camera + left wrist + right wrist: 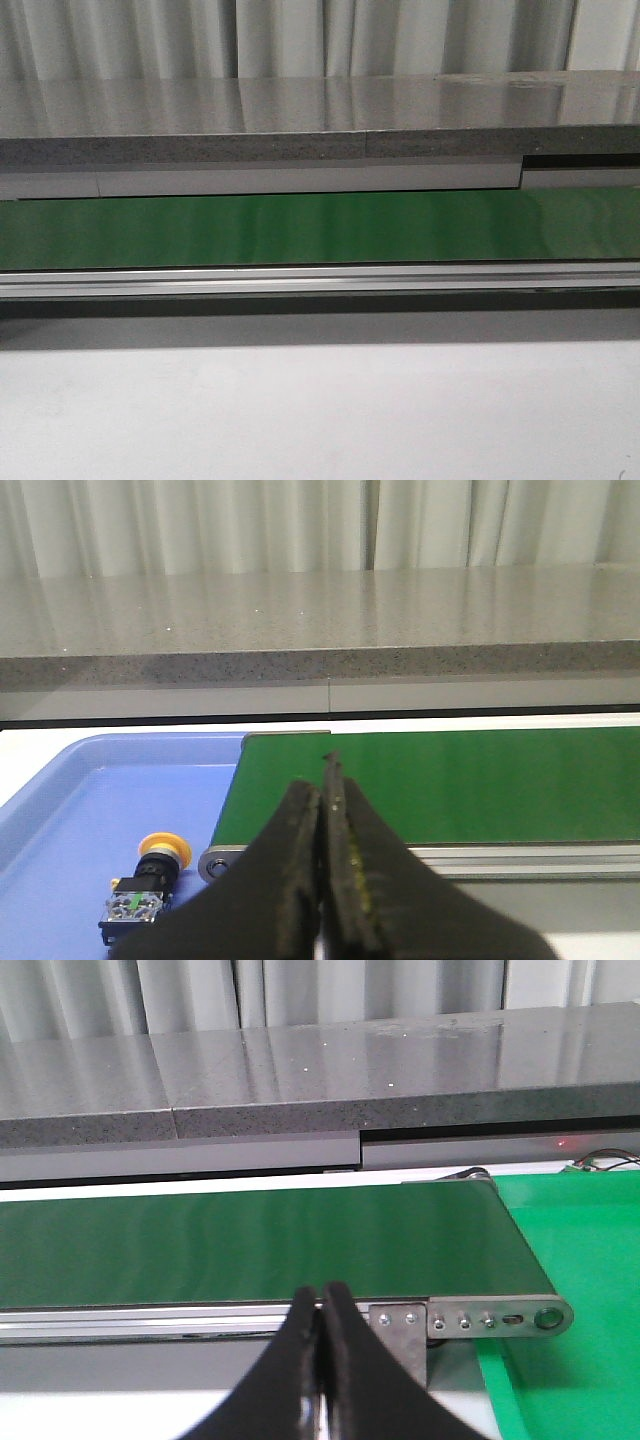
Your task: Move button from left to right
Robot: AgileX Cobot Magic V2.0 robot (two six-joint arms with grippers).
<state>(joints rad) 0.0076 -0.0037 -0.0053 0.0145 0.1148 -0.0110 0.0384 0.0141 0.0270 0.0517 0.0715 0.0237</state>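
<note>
The left tool (323, 880) has its fingers pressed together, holding nothing; the right tool (322, 1360) is likewise pressed together and empty. The button (147, 880) lies on its side in the blue tray (60, 810), near the left tool and just beside the end roller of the green conveyor belt (440, 780). The task seems unstarted: next, the left tool must spread and descend over the button. The belt's frame could crowd that approach. A green tray (570, 1250) waits at the belt's other end.

The long green conveyor belt (320, 228) lay bare along its visible length, with open air above it; behind it a grey speckled stone ledge (300, 148) rose as a wall, and its aluminium side rail (320, 280) edged the near side
</note>
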